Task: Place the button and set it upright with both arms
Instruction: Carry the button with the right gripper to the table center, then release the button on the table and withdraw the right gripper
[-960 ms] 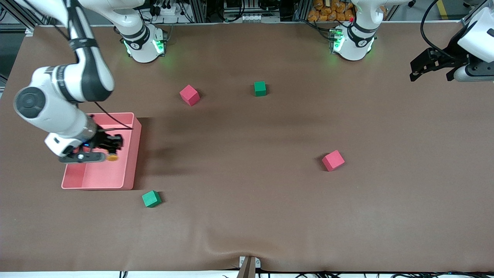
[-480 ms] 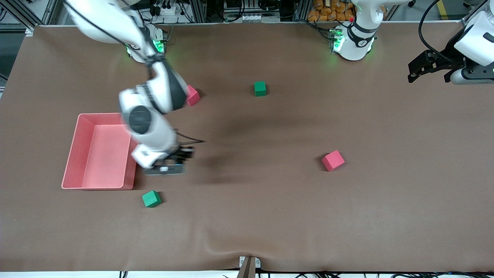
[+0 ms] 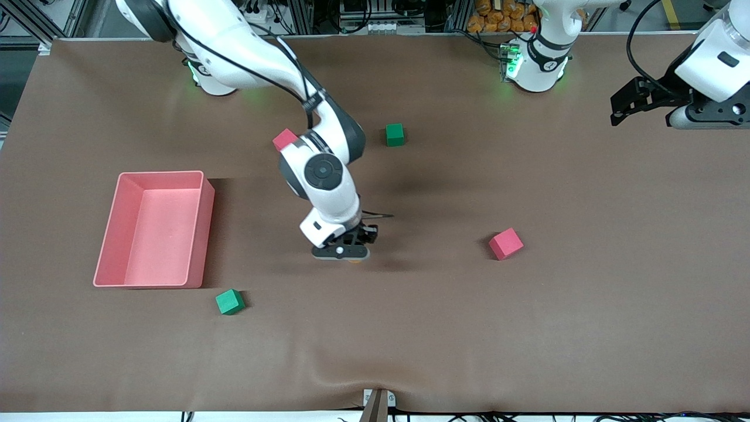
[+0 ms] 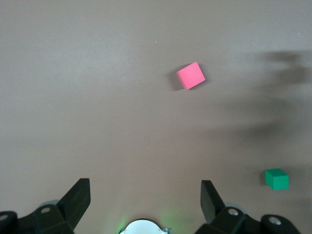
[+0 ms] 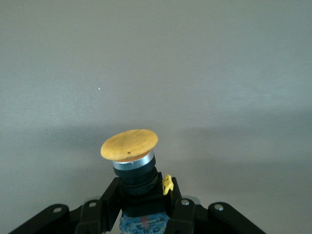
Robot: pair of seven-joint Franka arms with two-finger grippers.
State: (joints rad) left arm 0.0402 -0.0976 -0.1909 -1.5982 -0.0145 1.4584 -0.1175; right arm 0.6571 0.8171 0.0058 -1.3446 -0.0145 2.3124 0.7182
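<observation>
My right hand [image 3: 351, 253], clenched on the button [image 5: 129, 145], hangs over the tabletop [image 3: 410, 328] clear of the pink tray [image 3: 202, 234]; placing, uprighting remain. Left hand [image 3: 627, 105] waits, released.

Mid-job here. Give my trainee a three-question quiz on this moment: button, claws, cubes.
1. True or false: the right claw is shut on the button.
2. Which way does the button's cap point, relative to the right claw's fingers?
3. The left claw is: A) open, holding nothing B) shut on a red cube C) in the tray.

Key: 1 true; 2 outward, away from the fingers; 3 A.
</observation>
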